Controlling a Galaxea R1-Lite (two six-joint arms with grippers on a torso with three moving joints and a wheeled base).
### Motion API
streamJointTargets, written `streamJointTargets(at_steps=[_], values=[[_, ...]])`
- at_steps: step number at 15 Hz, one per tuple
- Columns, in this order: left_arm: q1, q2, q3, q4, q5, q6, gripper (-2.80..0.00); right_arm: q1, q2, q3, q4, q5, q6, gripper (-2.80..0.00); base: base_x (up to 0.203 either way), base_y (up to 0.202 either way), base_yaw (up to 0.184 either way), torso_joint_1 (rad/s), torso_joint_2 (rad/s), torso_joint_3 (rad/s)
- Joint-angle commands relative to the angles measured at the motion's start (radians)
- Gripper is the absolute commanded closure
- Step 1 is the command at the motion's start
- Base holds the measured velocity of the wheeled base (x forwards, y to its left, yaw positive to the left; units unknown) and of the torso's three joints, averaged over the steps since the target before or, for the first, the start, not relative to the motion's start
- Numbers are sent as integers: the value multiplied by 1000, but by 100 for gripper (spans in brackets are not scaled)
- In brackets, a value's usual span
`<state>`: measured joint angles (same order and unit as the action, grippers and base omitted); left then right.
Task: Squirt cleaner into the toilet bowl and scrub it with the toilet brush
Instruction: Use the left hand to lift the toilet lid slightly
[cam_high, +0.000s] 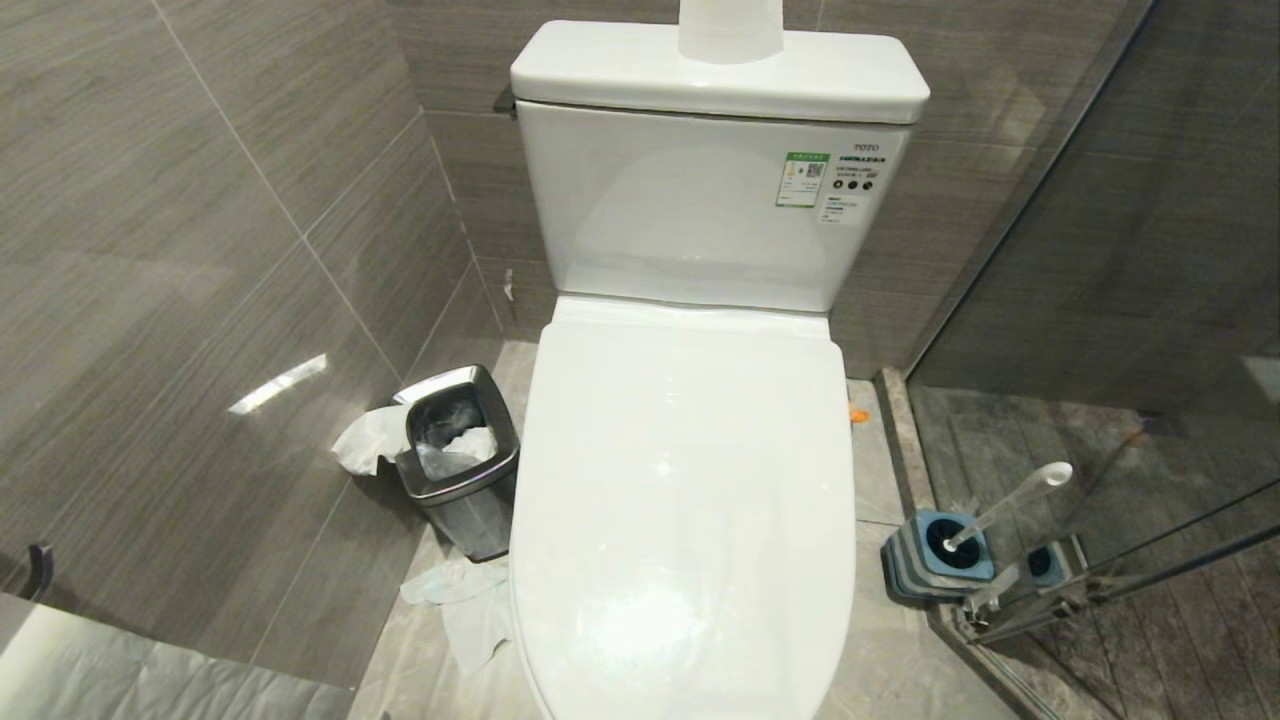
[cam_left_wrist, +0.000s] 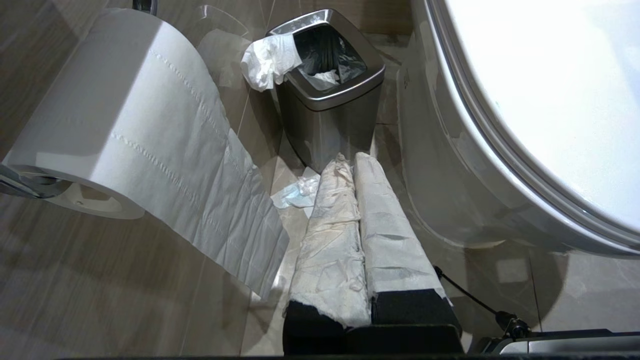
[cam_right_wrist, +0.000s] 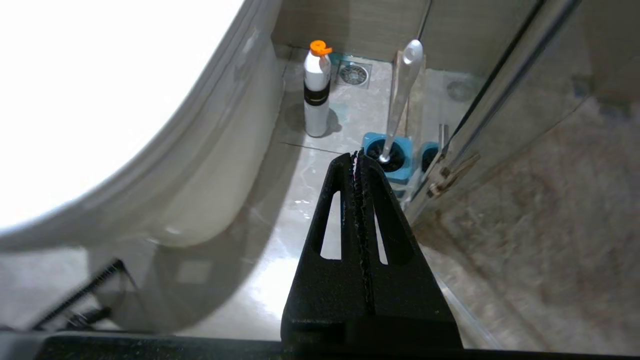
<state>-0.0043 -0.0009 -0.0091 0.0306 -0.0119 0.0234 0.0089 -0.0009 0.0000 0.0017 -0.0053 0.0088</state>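
toilet lid (cam_high: 690, 480) is down over the bowl. toilet brush (cam_high: 1005, 505) sits in its blue holder (cam_high: 935, 560) on the floor, right of the toilet. left gripper (cam_left_wrist: 350, 162) and right gripper (cam_right_wrist: 356, 156) both clenched, holding nothing.

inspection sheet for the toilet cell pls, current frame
Surface: grey tile floor, glossy.
Job's things: toilet lid shut, bowl hidden; toilet brush standing in its blue holder by the glass door; white bottle with orange cap on the floor beside the toilet.
Clutter: steel bin with tissue spilling over; tissue on the floor; toilet roll hanging loose.
Claws: left claw shut, paper-wrapped, empty; right claw shut, empty.
Cables: thin black cable near left claw.
Surroundings: grey tiled walls.
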Motion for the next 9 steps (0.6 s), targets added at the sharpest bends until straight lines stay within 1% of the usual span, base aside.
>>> streamJointTargets(at_steps=[1,2,4,6,9], values=[[0,1,1,1,0,1,0,0,1,0,1,15,-58,0,0,0,0,0,0,0],[0,1,1,2,0,3,0,0,1,0,0,38,-95,0,0,0,0,0,0,0],[0,1,1,2,-3,19,0,0,1,0,0,39,-99,0,0,0,0,0,0,0],[0,1,1,2,-4,20,0,0,1,0,0,39,-92,0,0,0,0,0,0,0],[0,1,1,0,-3,18,0,0,1,0,1,38,-54,0,0,0,0,0,0,0]])
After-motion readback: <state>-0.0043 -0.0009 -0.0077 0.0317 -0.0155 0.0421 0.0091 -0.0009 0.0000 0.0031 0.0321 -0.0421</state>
